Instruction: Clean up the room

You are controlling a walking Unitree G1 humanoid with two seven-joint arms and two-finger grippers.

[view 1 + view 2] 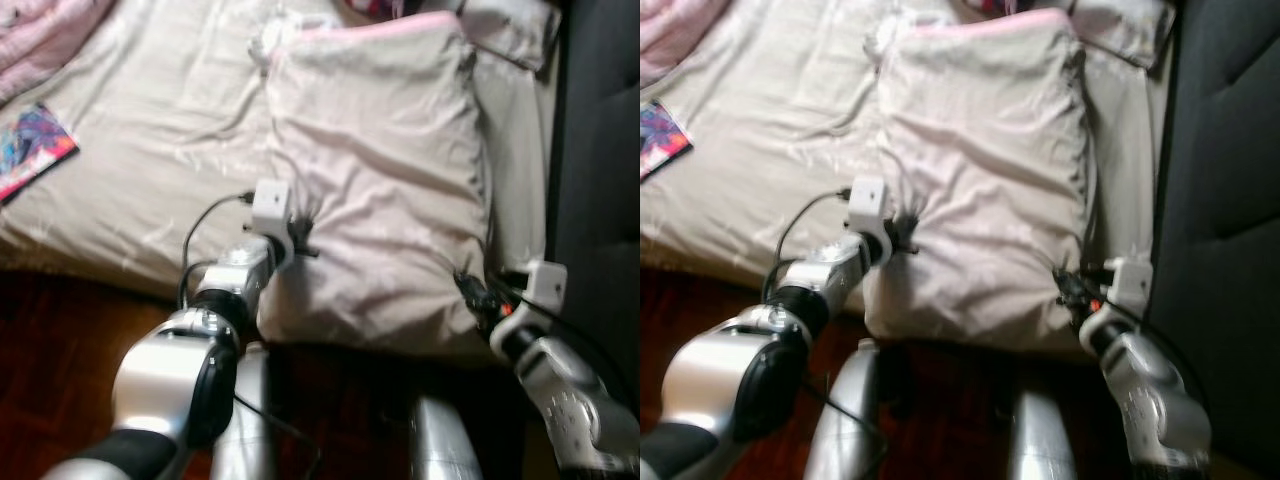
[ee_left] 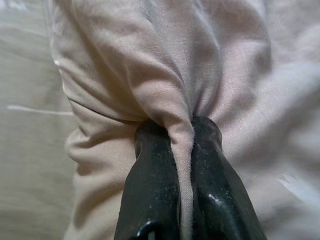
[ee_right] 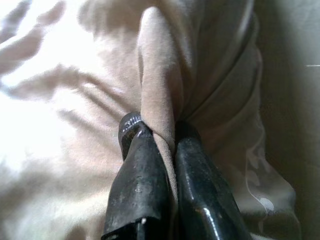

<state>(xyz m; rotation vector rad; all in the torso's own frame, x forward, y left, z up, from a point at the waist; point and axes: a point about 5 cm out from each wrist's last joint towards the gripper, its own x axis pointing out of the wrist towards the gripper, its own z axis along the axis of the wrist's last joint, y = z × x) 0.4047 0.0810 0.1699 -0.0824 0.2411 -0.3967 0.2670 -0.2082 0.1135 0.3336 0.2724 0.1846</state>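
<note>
A large pale beige pillow (image 1: 385,170) lies on the bed (image 1: 150,120), its near end hanging over the bed's front edge. My left gripper (image 1: 305,238) is shut on a fold of the pillow's cover at its near left side; the pinched fold (image 2: 181,135) stands between the black fingers (image 2: 150,180). At the pillow's near right corner my right gripper (image 1: 470,288) is shut on another fold of the pillow's cover (image 3: 157,100), held between its fingers (image 3: 140,175).
A colourful book (image 1: 35,148) lies at the bed's left side, with a pink blanket (image 1: 40,35) behind it. A dark upholstered wall (image 1: 1230,200) stands close on the right. Dark wooden floor (image 1: 50,340) lies in front of the bed.
</note>
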